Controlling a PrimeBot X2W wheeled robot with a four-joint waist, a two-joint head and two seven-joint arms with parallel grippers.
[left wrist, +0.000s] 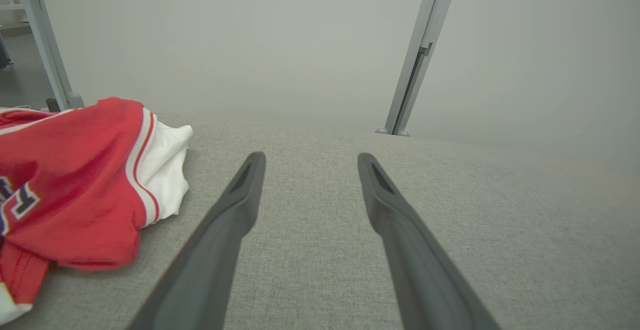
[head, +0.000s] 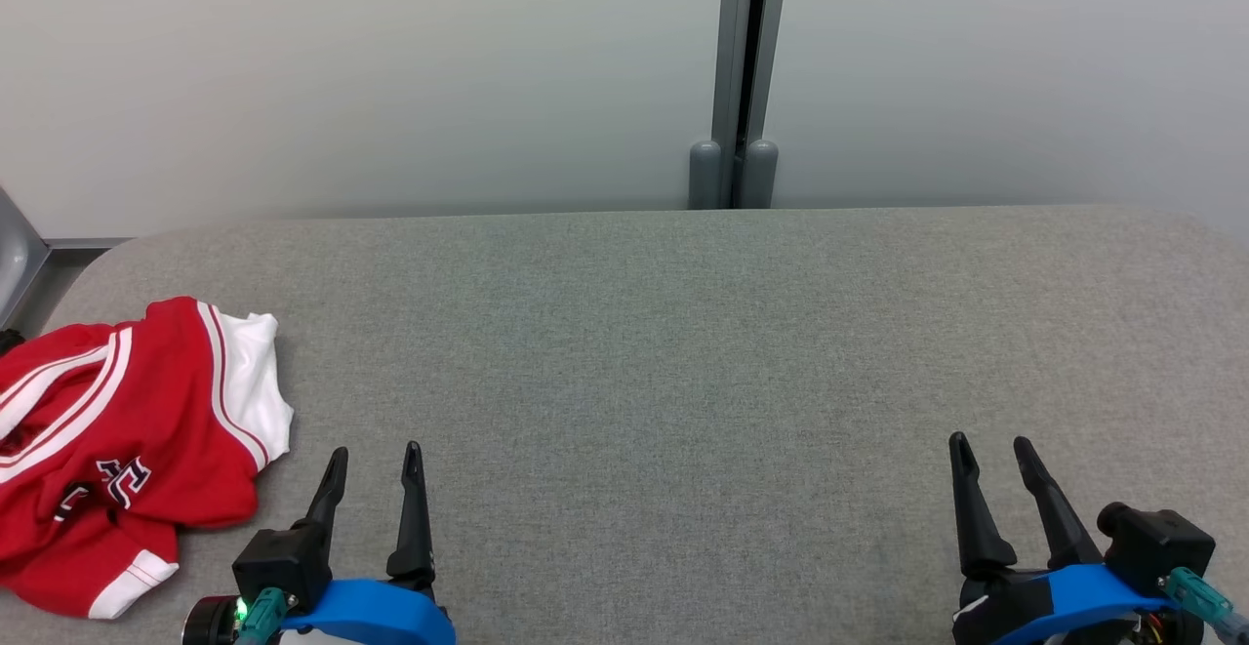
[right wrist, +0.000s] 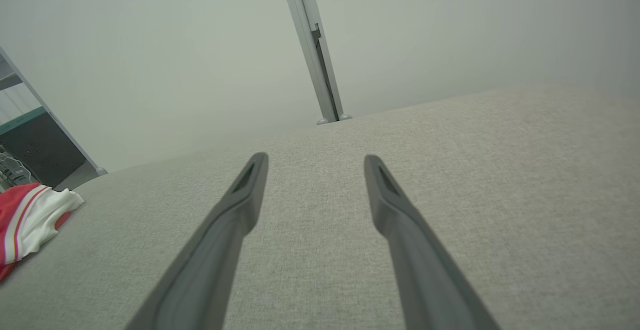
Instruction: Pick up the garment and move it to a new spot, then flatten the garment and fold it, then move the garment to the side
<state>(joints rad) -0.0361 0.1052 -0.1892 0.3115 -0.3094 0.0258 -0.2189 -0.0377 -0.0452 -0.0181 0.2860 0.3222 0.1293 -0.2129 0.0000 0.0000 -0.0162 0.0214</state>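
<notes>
The garment [head: 127, 450] is a red jersey with white trim and dark lettering, lying crumpled at the left end of the grey fabric table [head: 664, 352]. It also shows at the left in the left wrist view [left wrist: 75, 190] and at the far left edge in the right wrist view [right wrist: 30, 217]. My left gripper [head: 376, 458] stands open just right of the garment, apart from it, holding nothing [left wrist: 310, 158]. At the lower right my right gripper [head: 990, 448] is open and empty over bare cloth [right wrist: 315, 158].
A pale wall runs behind the table, with a grey vertical post [head: 746, 79] at its middle. The table's rounded left corner [head: 88, 264] lies just beyond the garment. A metal frame leg [left wrist: 47, 45] stands at the far left in the left wrist view.
</notes>
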